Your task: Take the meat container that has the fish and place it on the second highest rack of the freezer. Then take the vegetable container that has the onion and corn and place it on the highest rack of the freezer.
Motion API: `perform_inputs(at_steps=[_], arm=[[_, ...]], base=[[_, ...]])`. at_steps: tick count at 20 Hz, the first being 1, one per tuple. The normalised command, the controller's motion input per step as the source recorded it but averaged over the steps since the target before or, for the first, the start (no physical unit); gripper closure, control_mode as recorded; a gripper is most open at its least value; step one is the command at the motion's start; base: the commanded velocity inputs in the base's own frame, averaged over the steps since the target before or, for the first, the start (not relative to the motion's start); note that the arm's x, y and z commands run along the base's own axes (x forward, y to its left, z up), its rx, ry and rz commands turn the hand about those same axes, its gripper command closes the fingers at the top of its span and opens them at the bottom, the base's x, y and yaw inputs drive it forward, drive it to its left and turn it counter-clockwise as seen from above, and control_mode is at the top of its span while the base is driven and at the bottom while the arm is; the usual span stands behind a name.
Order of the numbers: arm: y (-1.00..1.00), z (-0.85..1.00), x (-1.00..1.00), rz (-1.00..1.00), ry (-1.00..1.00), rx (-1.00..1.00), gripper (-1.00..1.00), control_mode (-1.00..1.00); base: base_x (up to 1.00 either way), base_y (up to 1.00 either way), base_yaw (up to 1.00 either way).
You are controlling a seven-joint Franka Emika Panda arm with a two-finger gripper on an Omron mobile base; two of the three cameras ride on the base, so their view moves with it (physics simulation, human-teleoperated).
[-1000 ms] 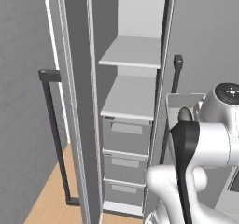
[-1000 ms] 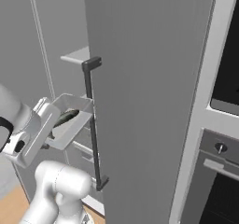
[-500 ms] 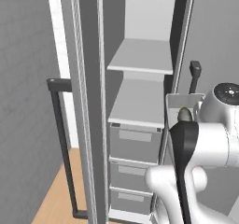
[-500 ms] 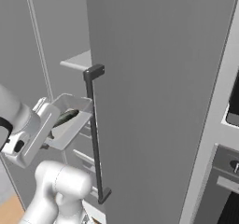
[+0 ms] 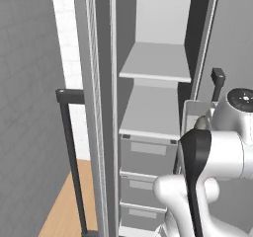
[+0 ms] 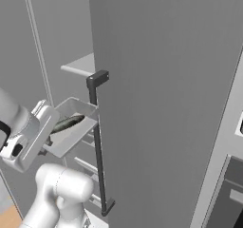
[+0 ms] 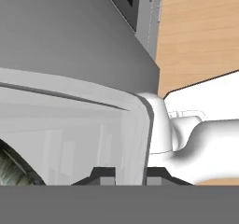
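Gripper (image 7: pixel 123 174) pinching the wall of the meat container (image 6: pixel 71 132), fish (image 6: pixel 66 124) inside, held level with and just outside the freezer's (image 5: pixel 148 107) second highest rack (image 5: pixel 150 113), beside the door handle (image 6: pixel 97 141).

Fish (image 6: pixel 66 123): right base view shows most of it, dark, over the meat container (image 6: pixel 71 136) wall, lying inside. Hand view has its grey, ribbed end cut by the bottom-left edge.

Gripper (image 7: pixel 130 175): tips barely rise above the bottom of hand view, one each side of the container wall; pads hidden. In left base view the arm blocks it, and most of the container too, w/ only a rim strip showing.

Freezer (image 5: pixel 148 107): top and lowest drawer cut by the frame in left base view. The open door hides most of the interior in right base view. Highest rack (image 5: pixel 157 63) and second highest rack (image 5: pixel 150 112): right ends behind door edge/arm.
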Motion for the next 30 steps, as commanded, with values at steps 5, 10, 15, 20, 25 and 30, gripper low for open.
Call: perform_inputs(at_steps=[5, 10, 15, 20, 25, 30], arm=[[0.00, 0.00, 0.00, 0.00, 0.00, 0.00, 1.00, 1.00], [0.41, 0.27, 0.00, 0.00, -0.03, -0.02, 1.00, -1.00], [0.63, 0.13, -0.15, 0.00, -0.04, -0.03, 1.00, -1.00], [0.18, 0.00, 0.81, -0.01, 0.07, 0.00, 1.00, -1.00], [0.06, -0.12, 0.95, 0.00, 0.12, 0.00, 1.00, -1.00], [-0.03, -0.38, 0.98, 0.00, 0.14, 0.00, 1.00, -1.00]], base=[[0.40, 0.22, 0.00], [0.00, 0.00, 0.00], [0.00, 0.00, 0.00], [0.00, 0.00, 0.00], [0.00, 0.00, 0.00], [0.00, 0.00, 0.00]])
